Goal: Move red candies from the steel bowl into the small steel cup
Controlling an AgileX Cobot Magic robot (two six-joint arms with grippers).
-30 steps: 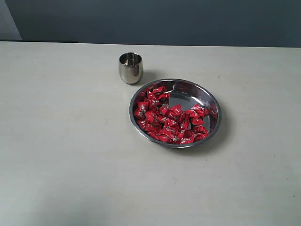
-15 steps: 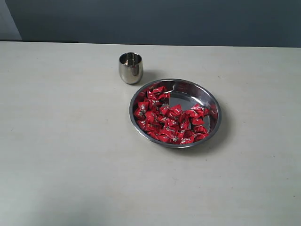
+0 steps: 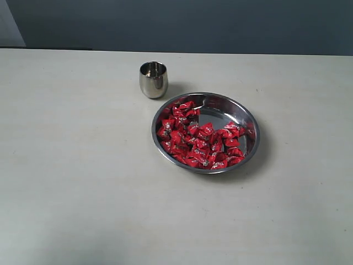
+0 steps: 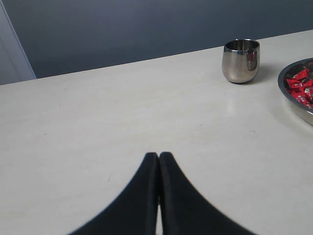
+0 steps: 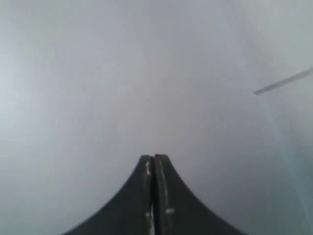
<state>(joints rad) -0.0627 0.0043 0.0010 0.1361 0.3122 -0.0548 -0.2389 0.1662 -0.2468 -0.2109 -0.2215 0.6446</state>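
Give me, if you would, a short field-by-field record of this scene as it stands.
surface: pale table
steel bowl: flat on the table, right of centre
red candies: heaped in the bowl, mostly its left and near part
small steel cup: upright, beyond the bowl's left rim, not touching
left gripper: fingers shut, empty
right gripper: fingers shut, empty
progress: candies seen only in the bowl
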